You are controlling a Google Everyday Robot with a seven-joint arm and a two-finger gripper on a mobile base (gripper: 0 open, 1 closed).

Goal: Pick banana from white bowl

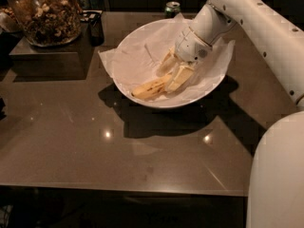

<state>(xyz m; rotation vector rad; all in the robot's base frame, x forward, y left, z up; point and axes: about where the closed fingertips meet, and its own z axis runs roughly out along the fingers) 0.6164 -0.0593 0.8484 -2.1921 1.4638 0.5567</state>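
The banana point(149, 88) lies on white crinkled paper in the white bowl point(135, 42), in its front half, pointing left to right. My gripper point(173, 71) reaches down into the bowl from the upper right. Its two pale fingers are spread apart, one finger point(166, 61) behind the banana's right end and the other point(180, 78) in front of it. The banana's right tip is hidden by the fingers and the banana still rests on the paper.
A glass jar of nuts point(45, 13) stands on a dark box at the back left, with a small black cup point(95, 25) beside it. A green can point(172, 7) sits behind the bowl. The brown table's front edge point(123, 189) is near.
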